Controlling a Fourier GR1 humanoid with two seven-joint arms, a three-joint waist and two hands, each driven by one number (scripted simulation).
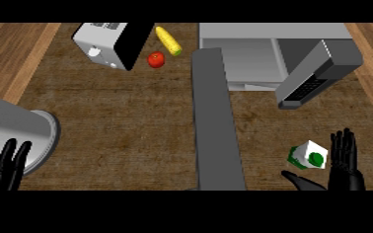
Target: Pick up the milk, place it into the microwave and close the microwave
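The grey box microwave (251,54) stands at the back right of the brown counter (116,108), its flat grey door (216,128) open toward the front, and the white-and-green milk carton (309,155) sits right of this door, near the front, just beside the black right hand (342,164).

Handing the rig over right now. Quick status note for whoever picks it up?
Left hand: open, resting at the lower left edge, holding nothing.
Right hand: open beside the milk, fingers to its right, thumb below it; not gripped.
The milk stands on the counter, lower right, nearer than the microwave, which is open.
Done: approach only.
Left: grasp the milk, put it inside, close the microwave.
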